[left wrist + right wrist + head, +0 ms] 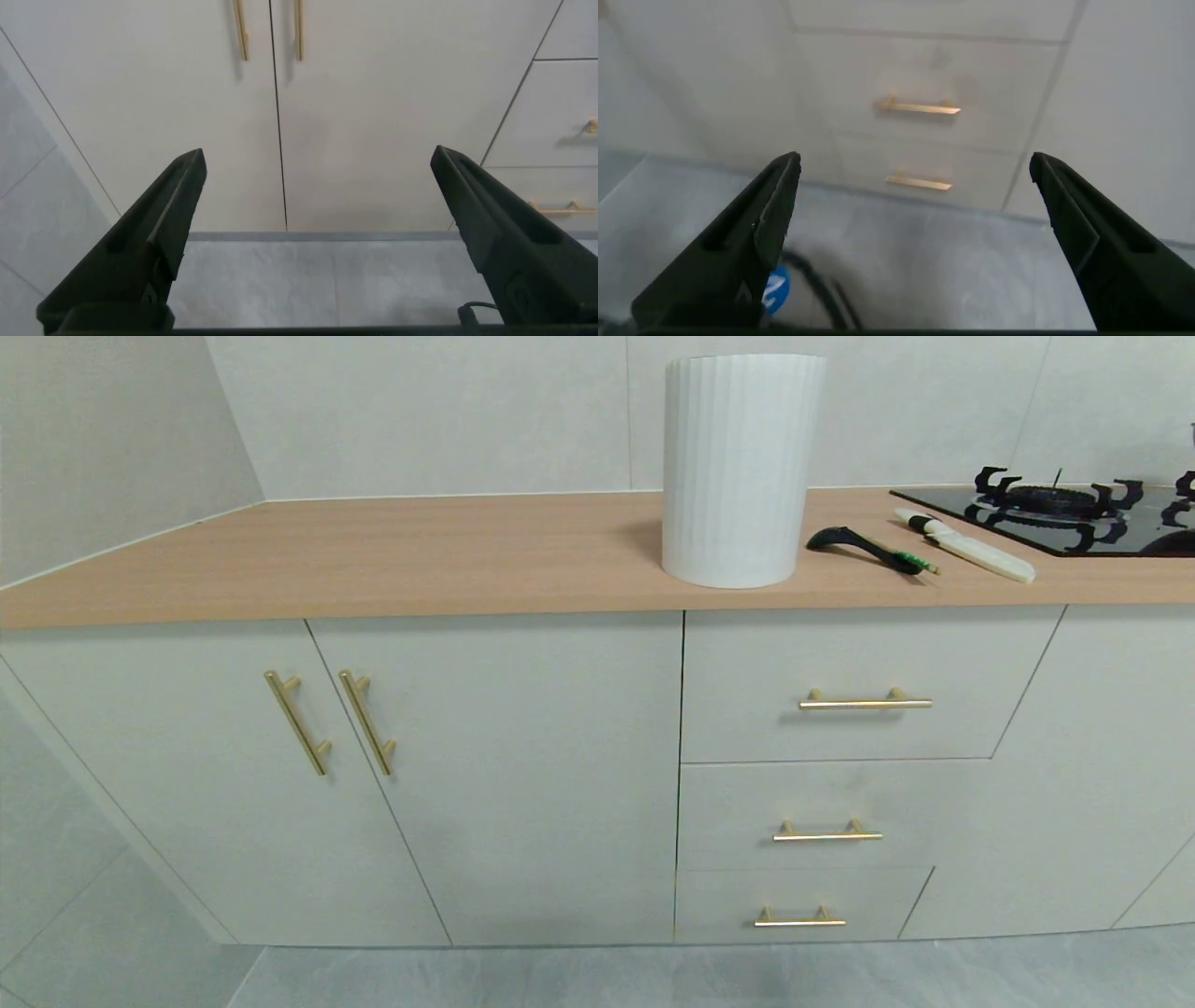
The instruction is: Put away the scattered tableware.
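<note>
On the wooden counter (pixel 420 555) stands a tall white ribbed container (pixel 740 469). To its right lie a black ladle with a green-striped handle (pixel 868 551) and a white utensil with a black band (pixel 966 544). My left gripper (pixel 318 177) is open, held low and facing the cabinet doors (pixel 280 112) above the floor. My right gripper (pixel 915 177) is open too, low in front of the lower drawers (pixel 920 112). Nothing sits between either pair of fingers.
A black gas hob (pixel 1074 513) occupies the counter's far right end. Below the counter are two cabinet doors with gold handles (pixel 331 719) and three drawers with gold handles (pixel 864 703). Grey floor tiles (pixel 653 980) lie in front. The counter's left part is bare wood.
</note>
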Motion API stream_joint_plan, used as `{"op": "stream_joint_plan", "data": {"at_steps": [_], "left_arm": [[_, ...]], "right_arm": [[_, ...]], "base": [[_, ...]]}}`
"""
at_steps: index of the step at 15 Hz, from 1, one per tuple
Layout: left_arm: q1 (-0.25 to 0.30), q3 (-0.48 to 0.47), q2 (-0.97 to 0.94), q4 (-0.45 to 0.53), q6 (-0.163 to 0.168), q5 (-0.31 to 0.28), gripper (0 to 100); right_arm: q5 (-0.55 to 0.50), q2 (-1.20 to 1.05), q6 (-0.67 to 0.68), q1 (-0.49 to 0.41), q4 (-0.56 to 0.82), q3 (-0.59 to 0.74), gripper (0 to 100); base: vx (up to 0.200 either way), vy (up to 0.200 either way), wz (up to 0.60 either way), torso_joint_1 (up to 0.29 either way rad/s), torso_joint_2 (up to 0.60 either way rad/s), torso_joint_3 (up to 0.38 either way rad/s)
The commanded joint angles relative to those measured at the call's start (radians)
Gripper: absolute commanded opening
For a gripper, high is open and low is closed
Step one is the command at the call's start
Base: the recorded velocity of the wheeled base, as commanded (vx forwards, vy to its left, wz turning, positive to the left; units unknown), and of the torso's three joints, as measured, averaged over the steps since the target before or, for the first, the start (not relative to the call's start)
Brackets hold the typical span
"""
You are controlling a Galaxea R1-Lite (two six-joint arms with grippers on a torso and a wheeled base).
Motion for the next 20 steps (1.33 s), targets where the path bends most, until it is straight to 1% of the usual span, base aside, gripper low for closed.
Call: {"op": "stream_joint_plan", "data": {"at_steps": [1, 4, 6, 7, 13, 15, 16, 18, 20], "left_arm": [[0.0, 0.0, 0.0, 0.0, 0.0, 0.0, 100], [0.0, 0.0, 0.0, 0.0, 0.0, 0.0, 100], [0.0, 0.0, 0.0, 0.0, 0.0, 0.0, 100], [0.0, 0.0, 0.0, 0.0, -0.002, 0.0, 100], [0.0, 0.0, 0.0, 0.0, 0.0, 0.0, 100], [0.0, 0.0, 0.0, 0.0, -0.002, 0.0, 100], [0.0, 0.0, 0.0, 0.0, -0.002, 0.0, 100], [0.0, 0.0, 0.0, 0.0, -0.002, 0.0, 100], [0.0, 0.0, 0.0, 0.0, -0.002, 0.0, 100]], "right_arm": [[0.014, 0.351, 0.001, 0.091, -0.064, -0.09, 100], [0.014, 0.569, 0.001, 0.091, -0.074, -0.218, 100], [0.016, 0.658, -0.001, 0.093, -0.075, -0.264, 100], [0.017, 0.773, -0.002, 0.094, -0.08, -0.33, 100], [0.011, 1.081, -0.007, 0.097, -0.097, -0.526, 100], [0.01, 1.172, -0.005, 0.097, -0.15, -0.526, 100], [0.005, 1.253, -0.007, 0.099, -0.209, -0.524, 100], [-0.044, 1.391, -0.005, 0.133, -0.318, -0.529, 100], [-0.121, 1.511, -0.004, 0.174, -0.449, -0.524, 100]], "base": [[0.0, 0.0, 0.0, 0.0, 0.0, 0.0], [0.0, 0.0, 0.0, 0.0, 0.0, 0.0], [0.0, 0.0, 0.0, 0.0, 0.0, 0.0], [0.0, 0.0, 0.0, 0.0, 0.0, 0.0], [0.0, 0.0, 0.0, 0.0, 0.0, 0.0], [0.0, 0.0, 0.0, 0.0, 0.0, 0.0], [0.0, 0.0, 0.0, 0.0, 0.0, 0.0], [0.0, 0.0, 0.0, 0.0, 0.0, 0.0], [0.0, 0.0, 0.0, 0.0, 0.0, 0.0]]}}
